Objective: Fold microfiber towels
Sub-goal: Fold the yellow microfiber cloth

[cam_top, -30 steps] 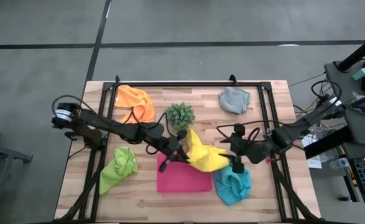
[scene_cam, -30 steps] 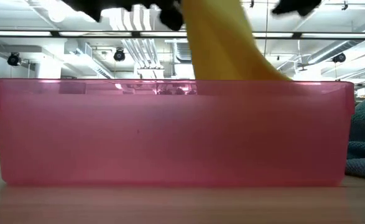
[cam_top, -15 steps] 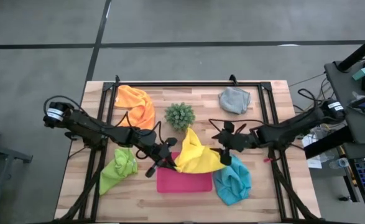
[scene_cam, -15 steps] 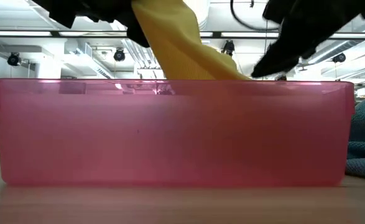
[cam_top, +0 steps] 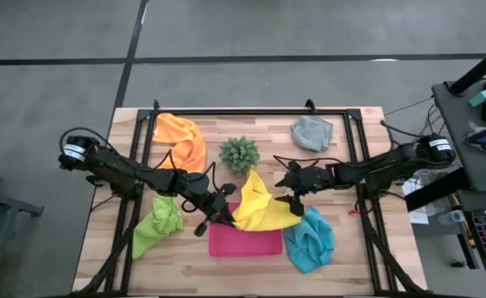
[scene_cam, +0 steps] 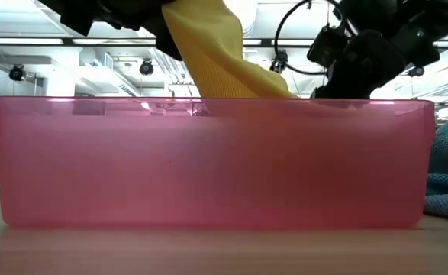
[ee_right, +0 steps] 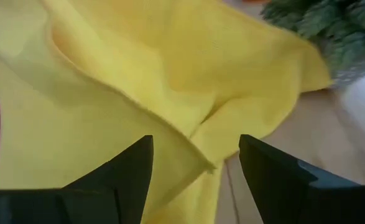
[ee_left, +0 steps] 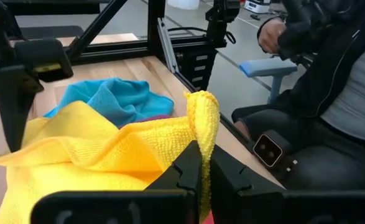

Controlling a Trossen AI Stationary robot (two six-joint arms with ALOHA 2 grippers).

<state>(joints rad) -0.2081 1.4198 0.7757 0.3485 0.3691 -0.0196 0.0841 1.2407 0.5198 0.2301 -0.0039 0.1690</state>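
Crosswise over pink tray, yellow towel in clamped left gripper; right gripper agape.

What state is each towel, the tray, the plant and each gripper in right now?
yellow towel: lifted at one corner, draped over the tray
left gripper: shut on yellow towel
right gripper: open, at the yellow towel's edge
orange towel: crumpled
grey towel: crumpled
lime green towel: crumpled
light blue towel: crumpled
pink tray: flat on table
plant: upright
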